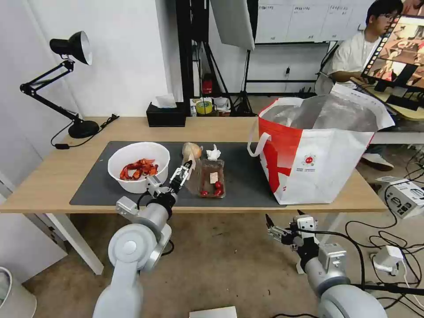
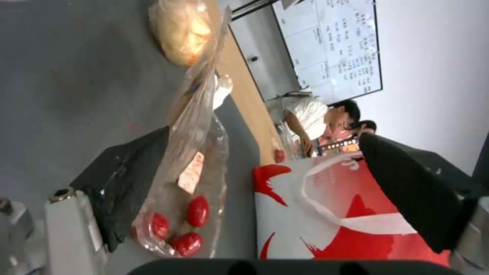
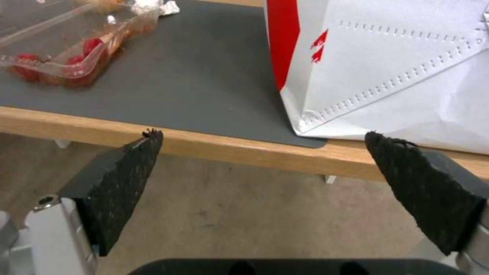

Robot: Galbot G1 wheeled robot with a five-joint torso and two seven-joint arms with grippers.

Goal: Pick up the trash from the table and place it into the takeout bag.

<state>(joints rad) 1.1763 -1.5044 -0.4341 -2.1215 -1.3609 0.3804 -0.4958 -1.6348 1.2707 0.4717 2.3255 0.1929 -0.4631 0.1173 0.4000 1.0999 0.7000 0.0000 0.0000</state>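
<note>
One thin, light tray (image 1: 211, 177) sat beside the spread left gripper (image 1: 182, 173); its rim looked flimsy; the right gripper (image 1: 282, 229) hung spread in front of the table (image 1: 53, 176).

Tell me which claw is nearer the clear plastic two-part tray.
Left. The left claw is open at the clear plastic two-part tray, one finger against its near side. The right claw hangs open in front of the light-wood table edge.

Bowl (image 1: 138, 166) left — bag (image 1: 316, 149) right
</note>
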